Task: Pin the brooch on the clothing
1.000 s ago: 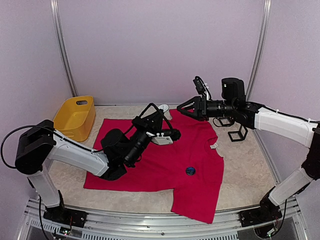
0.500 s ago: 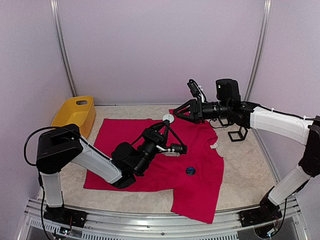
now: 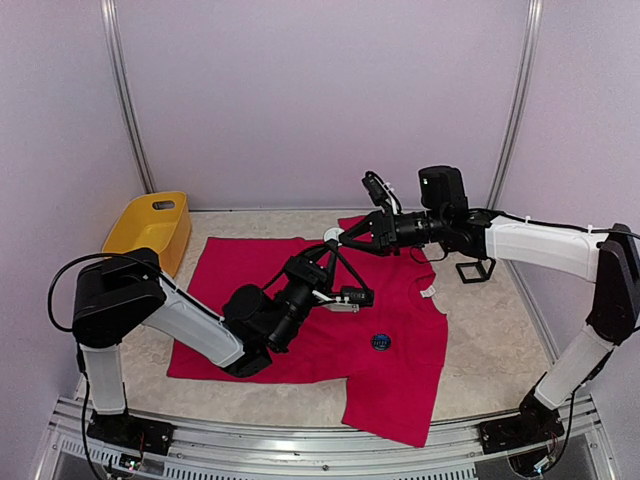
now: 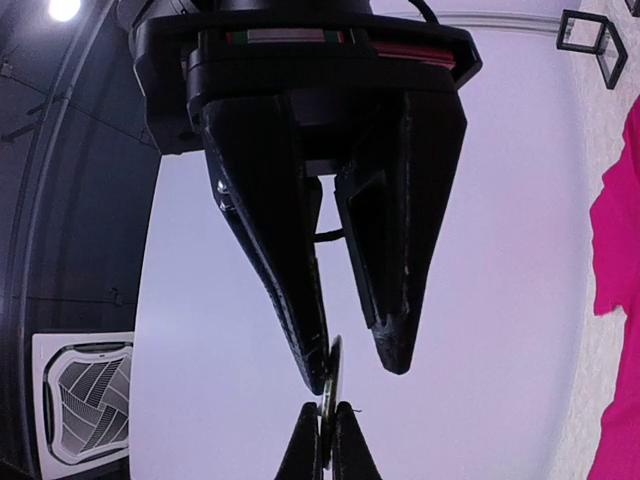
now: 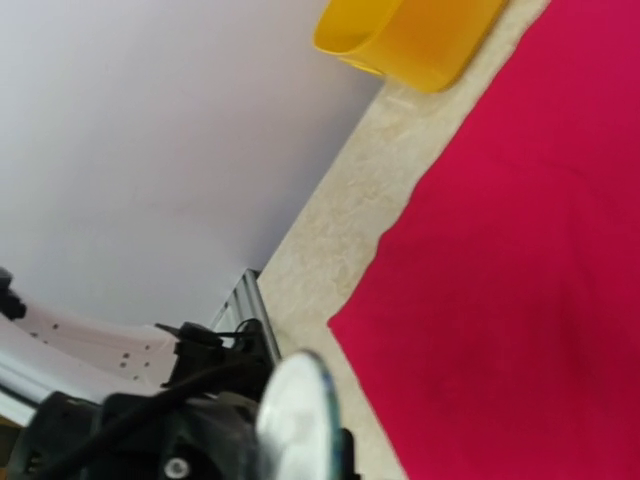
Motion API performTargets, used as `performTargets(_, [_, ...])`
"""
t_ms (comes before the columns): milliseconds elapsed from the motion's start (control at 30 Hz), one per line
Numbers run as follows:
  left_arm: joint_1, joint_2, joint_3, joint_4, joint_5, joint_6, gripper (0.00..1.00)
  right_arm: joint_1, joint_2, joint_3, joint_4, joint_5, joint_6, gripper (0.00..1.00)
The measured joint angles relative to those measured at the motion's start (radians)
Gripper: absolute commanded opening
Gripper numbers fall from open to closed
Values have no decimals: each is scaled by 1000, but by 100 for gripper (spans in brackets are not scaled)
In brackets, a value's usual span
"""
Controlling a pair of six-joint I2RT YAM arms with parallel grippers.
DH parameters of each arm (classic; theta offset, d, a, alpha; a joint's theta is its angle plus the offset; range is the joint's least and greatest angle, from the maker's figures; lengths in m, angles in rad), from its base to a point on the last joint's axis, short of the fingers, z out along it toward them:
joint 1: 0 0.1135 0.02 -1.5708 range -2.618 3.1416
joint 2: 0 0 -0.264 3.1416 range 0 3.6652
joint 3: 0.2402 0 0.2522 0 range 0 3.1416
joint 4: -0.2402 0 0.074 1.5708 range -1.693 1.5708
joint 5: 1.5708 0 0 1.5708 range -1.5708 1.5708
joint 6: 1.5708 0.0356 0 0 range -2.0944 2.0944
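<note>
The brooch (image 3: 334, 236), a small round pale disc, is held up above the back of the crimson-pink clothing (image 3: 400, 380), which lies flat on the table. My left gripper (image 3: 333, 246) is shut on the brooch's lower edge. In the left wrist view the brooch (image 4: 334, 368) is edge-on above my left gripper (image 4: 327, 406). My right gripper (image 4: 356, 380) comes in from the far side, jaws astride the disc. One of its fingers (image 4: 300, 320) touches the brooch and the other stands apart. The right wrist view shows the blurred brooch (image 5: 298, 415) and the clothing (image 5: 520, 250), not its own fingers.
A yellow tub (image 3: 150, 235) stands at the back left beside the clothing. A small black wire frame (image 3: 476, 268) sits on the table under the right arm. A round blue badge (image 3: 381, 341) lies on the shirt's front right part.
My right gripper has moved left up to the brooch and narrowed its jaws around it. The left arm lowered the brooch a little, then held still.
</note>
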State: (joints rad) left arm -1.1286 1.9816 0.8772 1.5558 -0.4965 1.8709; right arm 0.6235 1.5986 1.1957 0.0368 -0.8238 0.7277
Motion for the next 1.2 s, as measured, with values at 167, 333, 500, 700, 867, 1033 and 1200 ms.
performTargets(167, [-1,0,1,2,-6,-2,0,1,3,0,25,-26,13,10])
performTargets(333, [-1,0,0,0,-18,-3,0,2,18,8,45,-46,38,0])
performTargets(500, [-2,0,0,2,-21,-14,40,2,17,10,47,-45,38,0])
performTargets(700, [1,-19,-2,-3,-71,-180,76,5,-19,10,18,39,-46,0])
performTargets(867, [44,-203,-11,-297,-71,-579,69,5,-120,10,3,110,-157,0])
performTargets(1033, [233,-469,150,-902,507,-1147,60,7,-234,-3,55,101,-250,0])
performTargets(1200, [361,-569,268,-1077,974,-1574,69,54,-343,-35,145,57,-356,0])
